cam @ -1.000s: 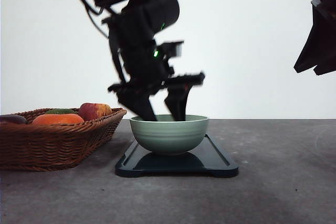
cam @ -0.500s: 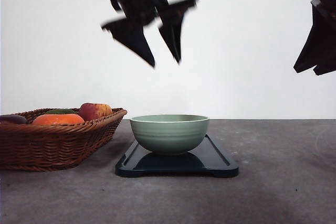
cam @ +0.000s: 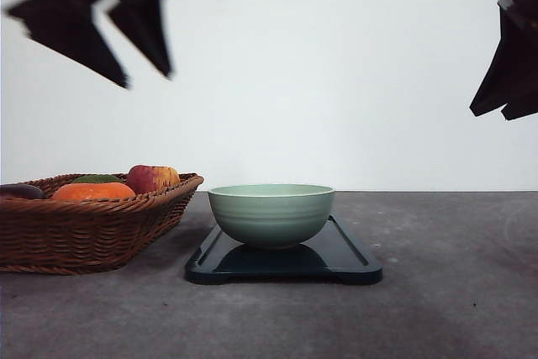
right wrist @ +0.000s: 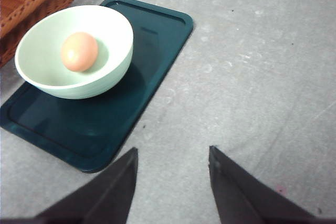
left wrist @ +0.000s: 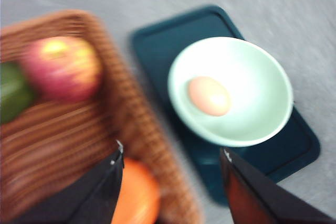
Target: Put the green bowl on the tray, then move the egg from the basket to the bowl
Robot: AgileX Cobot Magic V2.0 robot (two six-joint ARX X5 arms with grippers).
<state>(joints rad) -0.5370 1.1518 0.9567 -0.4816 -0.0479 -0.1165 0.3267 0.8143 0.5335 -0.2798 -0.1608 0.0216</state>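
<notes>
We note the green bowl (cam: 271, 214) sitting on the tray (cam: 345, 260), with the egg (right wrist: 79, 51) resting inside it. The basket (cam: 84, 233) stands just beside the tray, holding fruit. Left gripper (cam: 126, 44) hangs high over the basket, fingers spread, holding nothing. Right gripper (right wrist: 170, 182) hangs raised, also spread and empty. Both steps look done to us; we judge only a retreat to rest remains.

The basket (cam: 92, 220) is showing brown woven wicker, rough. The tray (right wrist: 152, 40) is presenting a dark, glossy, smooth face. The green bowl (cam: 271, 214) is appearing smooth with fine ridges outside. The bench (right wrist: 262, 77) is looking grey, matt, faintly mottled.
</notes>
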